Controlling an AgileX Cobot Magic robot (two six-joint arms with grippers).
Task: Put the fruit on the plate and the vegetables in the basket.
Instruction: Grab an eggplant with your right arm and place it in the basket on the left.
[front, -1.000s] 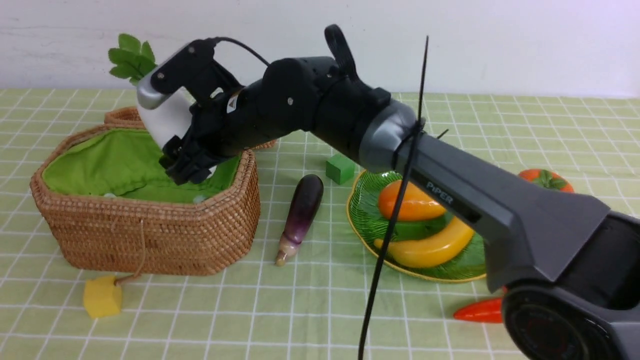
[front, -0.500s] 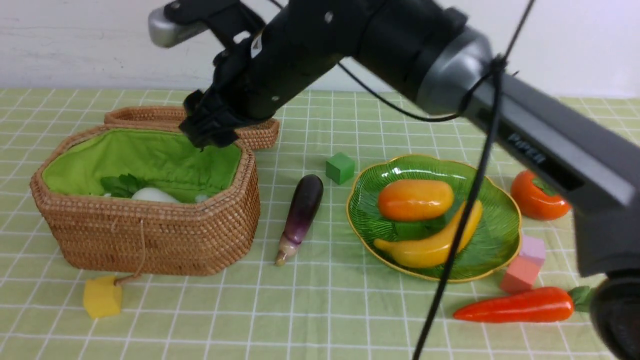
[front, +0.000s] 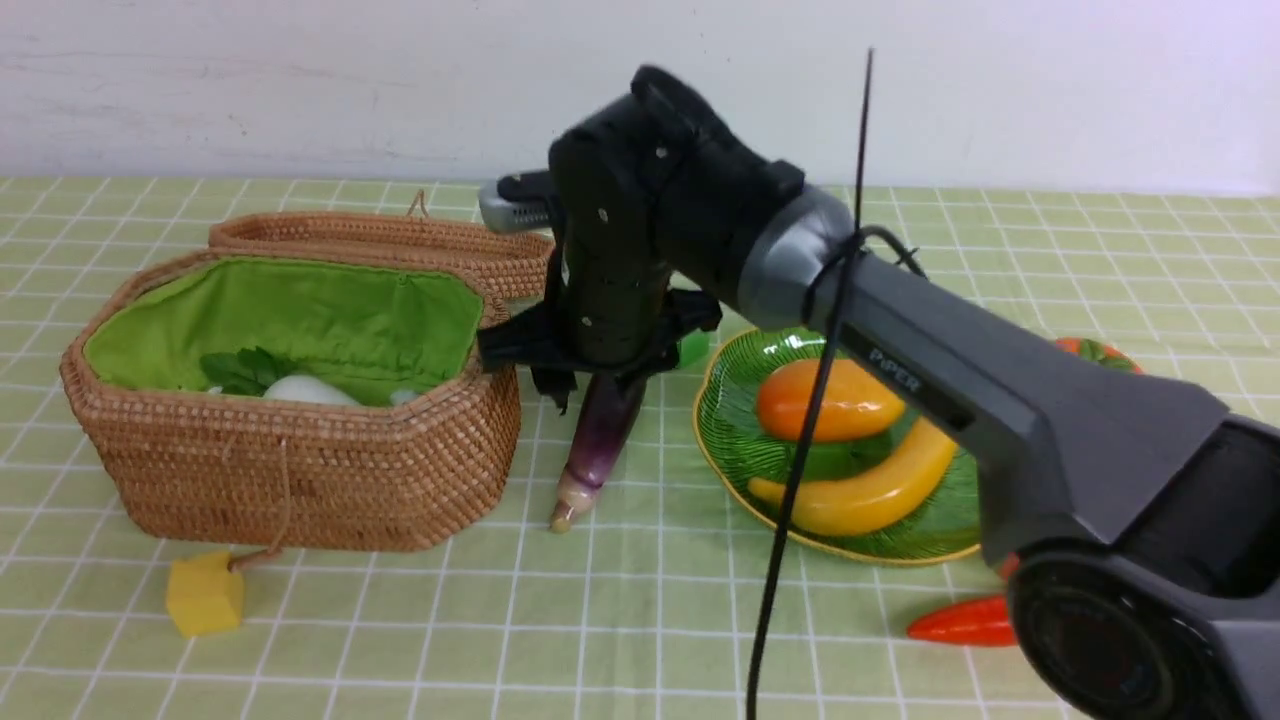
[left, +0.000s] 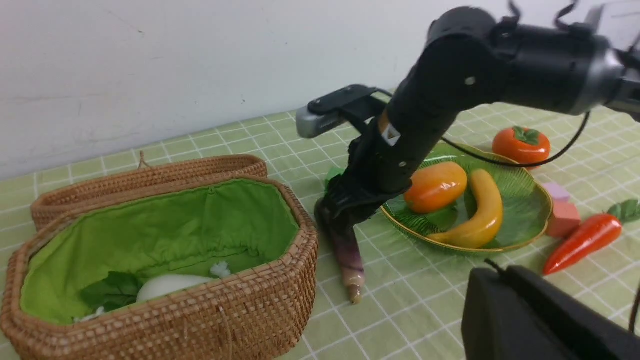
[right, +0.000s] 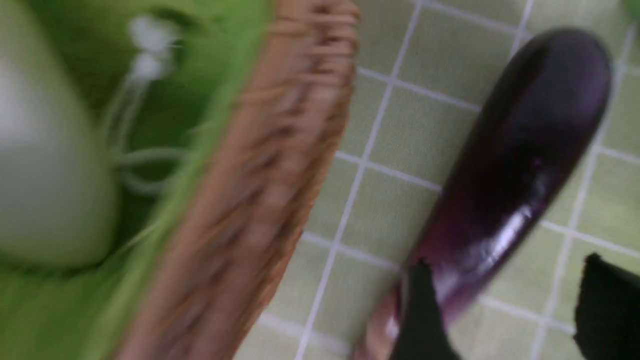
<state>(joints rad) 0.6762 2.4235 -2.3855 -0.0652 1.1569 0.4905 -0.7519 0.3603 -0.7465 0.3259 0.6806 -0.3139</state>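
Note:
My right gripper (front: 598, 385) is open and points down over the upper end of the dark purple eggplant (front: 598, 445), which lies on the cloth beside the basket (front: 300, 470). In the right wrist view one of its fingertips (right: 420, 310) is over the eggplant's (right: 515, 165) lower part and the other over the cloth to the right, not closed on it. The white radish (front: 305, 390) lies in the basket. The mango (front: 830, 400) and banana (front: 870, 490) lie on the green plate (front: 725, 420). The persimmon (left: 521, 145) and carrot (left: 582, 240) lie on the cloth. My left gripper (left: 520, 310) looks shut and hangs away from everything.
The wicker lid (front: 380, 245) lies behind the basket. A yellow cube (front: 205, 597) sits before the basket on its cord. Pink cubes (left: 562, 220) sit between plate and carrot. A green cube (front: 693, 348) is mostly hidden behind my right gripper.
My right gripper left the radish in the basket, rose, swung right and came down over the eggplant.

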